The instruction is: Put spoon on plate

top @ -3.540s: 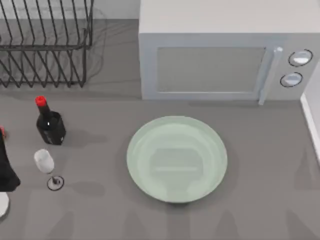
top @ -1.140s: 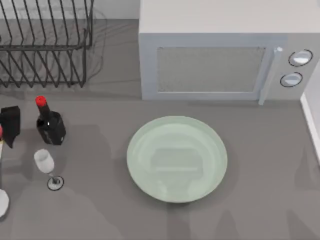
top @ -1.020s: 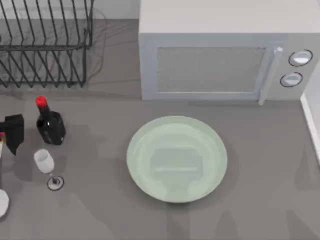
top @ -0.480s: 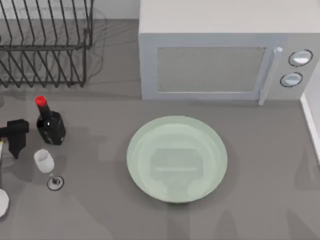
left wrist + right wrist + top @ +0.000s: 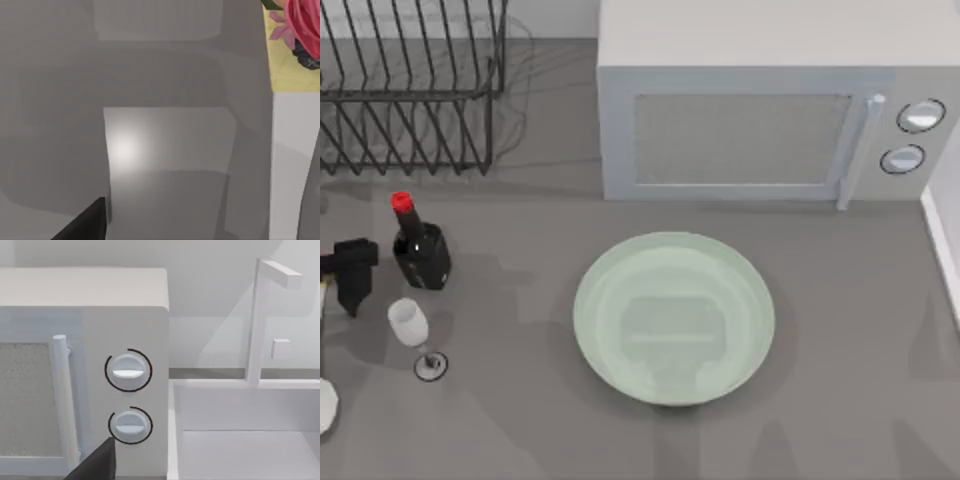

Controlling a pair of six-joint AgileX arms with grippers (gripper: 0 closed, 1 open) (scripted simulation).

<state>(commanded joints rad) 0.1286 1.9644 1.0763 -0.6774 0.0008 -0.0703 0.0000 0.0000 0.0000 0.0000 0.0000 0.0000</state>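
Since three and a half seconds ago the left pincer (image 5: pixel 352 275) has climbed from the lower left edge of the top view to a spot just left of the bottle (image 5: pixel 419 250), and it has barely shifted in the last half second. It shows as a dark block at the left edge of the worktop (image 5: pixel 860 330), above the wine glass (image 5: pixel 412 328); whether its fingers are wide or narrow cannot be told. A thin pale strip with a touch of red and yellow at the frame's left edge, just beside the pincer, and a white rounded shape at the lower left corner look like parts of the spoon (image 5: pixel 325 405), though contact with the pincer cannot be made out.

One plate (image 5: pixel 673 317), pale green and glossy, sits near the middle of the worktop, well apart from the pincer. One dark bottle with a red cap and one clear wine glass stand between the pincer and the plate. One black wire dish rack (image 5: pixel 410 85) stands at the back left, and one white microwave (image 5: pixel 760 110) with two round knobs (image 5: pixel 128 371) stands behind the plate. In the right wrist view, a dark tip of the right pincer (image 5: pixel 97 462) points at the microwave's knob panel beside a white sink (image 5: pixel 245 440); its opening cannot be told.
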